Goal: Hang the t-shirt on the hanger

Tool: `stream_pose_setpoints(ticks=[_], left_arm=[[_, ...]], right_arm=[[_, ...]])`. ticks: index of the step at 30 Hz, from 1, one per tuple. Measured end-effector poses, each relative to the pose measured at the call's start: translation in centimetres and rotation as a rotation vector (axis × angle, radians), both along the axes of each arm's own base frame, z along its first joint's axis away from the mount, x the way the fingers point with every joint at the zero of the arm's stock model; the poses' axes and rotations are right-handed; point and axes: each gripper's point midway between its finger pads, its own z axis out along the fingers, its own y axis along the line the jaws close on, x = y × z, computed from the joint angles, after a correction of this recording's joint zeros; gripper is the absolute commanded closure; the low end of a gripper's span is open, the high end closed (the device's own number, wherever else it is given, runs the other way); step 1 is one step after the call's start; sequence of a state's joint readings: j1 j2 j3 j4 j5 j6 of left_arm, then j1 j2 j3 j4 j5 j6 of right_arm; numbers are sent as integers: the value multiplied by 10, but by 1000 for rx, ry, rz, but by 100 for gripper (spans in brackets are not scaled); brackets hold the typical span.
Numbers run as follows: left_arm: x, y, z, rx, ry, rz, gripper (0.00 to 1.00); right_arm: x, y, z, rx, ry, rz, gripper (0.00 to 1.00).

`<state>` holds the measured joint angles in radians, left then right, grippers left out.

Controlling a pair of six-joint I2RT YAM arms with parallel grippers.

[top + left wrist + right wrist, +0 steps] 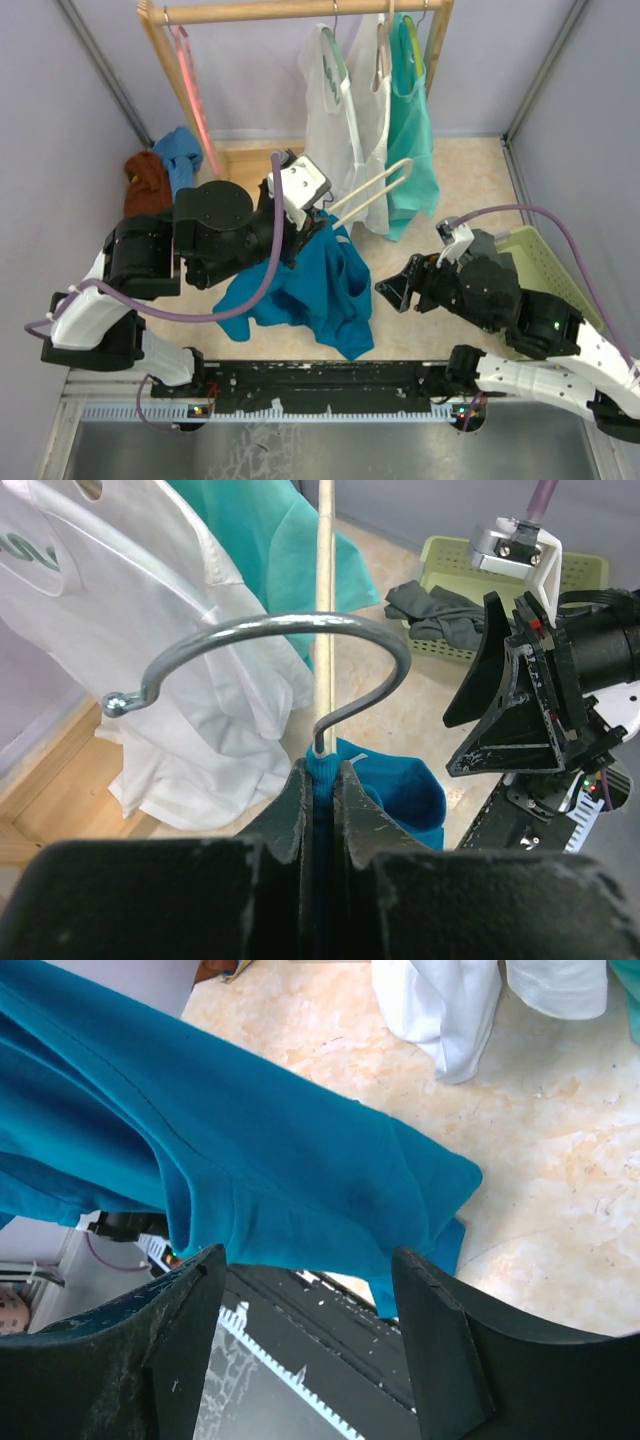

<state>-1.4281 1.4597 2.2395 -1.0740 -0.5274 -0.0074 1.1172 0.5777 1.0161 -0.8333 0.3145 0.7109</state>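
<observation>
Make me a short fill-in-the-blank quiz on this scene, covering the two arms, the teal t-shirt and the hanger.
1. The left pincer is ____ on the collar of the t-shirt, right at the base of the hook of the hanger.
2. The right pincer is ____, with nothing between its fingers.
3. The dark cloth lies in the green ____ on the right.

Missing words: shut; open; basket.
</observation>
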Motion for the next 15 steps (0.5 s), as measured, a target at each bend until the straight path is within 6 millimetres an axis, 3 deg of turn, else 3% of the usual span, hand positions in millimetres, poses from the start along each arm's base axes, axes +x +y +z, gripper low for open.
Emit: stream_pose_setpoints(ticks=[7, 15], left_arm=[[5, -3, -1, 8, -22, 17, 100], [10, -8, -25, 81, -17, 40, 100]], right_arm=[[4, 7, -6, 40, 21, -24, 36], [7, 19, 0, 107, 28, -30, 42]])
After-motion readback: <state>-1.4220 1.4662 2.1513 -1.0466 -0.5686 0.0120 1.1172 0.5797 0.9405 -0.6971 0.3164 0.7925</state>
